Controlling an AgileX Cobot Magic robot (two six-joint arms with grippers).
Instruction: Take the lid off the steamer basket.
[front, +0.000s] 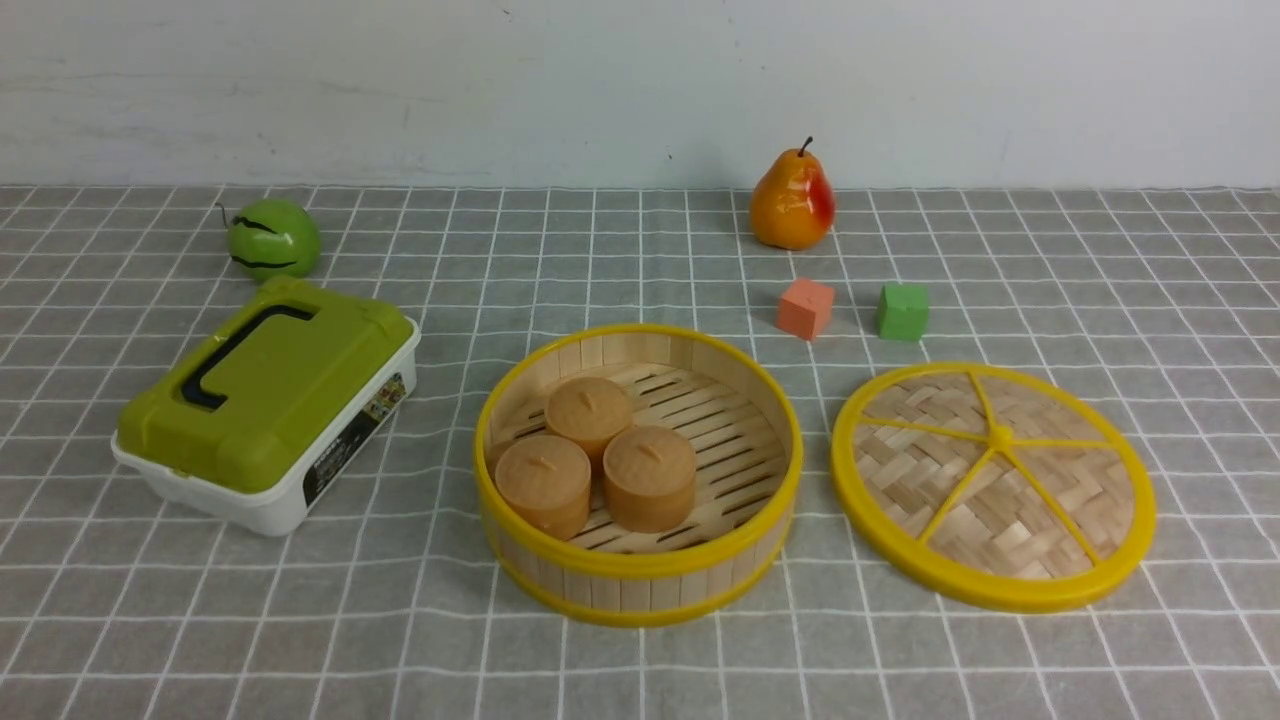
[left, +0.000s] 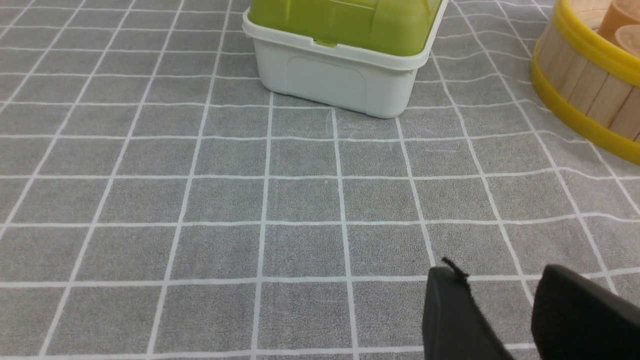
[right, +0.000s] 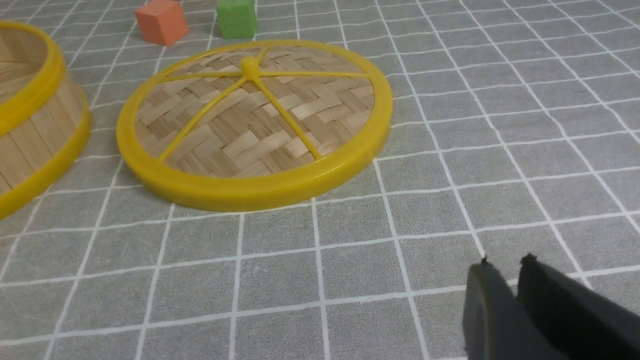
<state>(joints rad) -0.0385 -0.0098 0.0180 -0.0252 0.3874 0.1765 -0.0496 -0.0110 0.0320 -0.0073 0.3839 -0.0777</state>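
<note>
The steamer basket (front: 640, 575) stands uncovered in the middle of the checked cloth, with three brown buns (front: 590, 410) inside. The lid (front: 995, 485) lies flat on the cloth just right of the basket and apart from it. Neither arm shows in the front view. In the right wrist view the lid (right: 255, 120) is some way ahead of my right gripper (right: 506, 261), whose fingers are almost together and empty, and the basket's wall (right: 35, 115) is at the edge. My left gripper (left: 500, 270) hovers over bare cloth, open and empty, with the basket (left: 585, 85) off to one side.
A white box with an olive-green lid (front: 265, 400) sits left of the basket, and it also fills the far end of the left wrist view (left: 340, 75). Behind are a green fruit (front: 272, 238), a pear (front: 792, 200), an orange cube (front: 806, 308) and a green cube (front: 902, 311).
</note>
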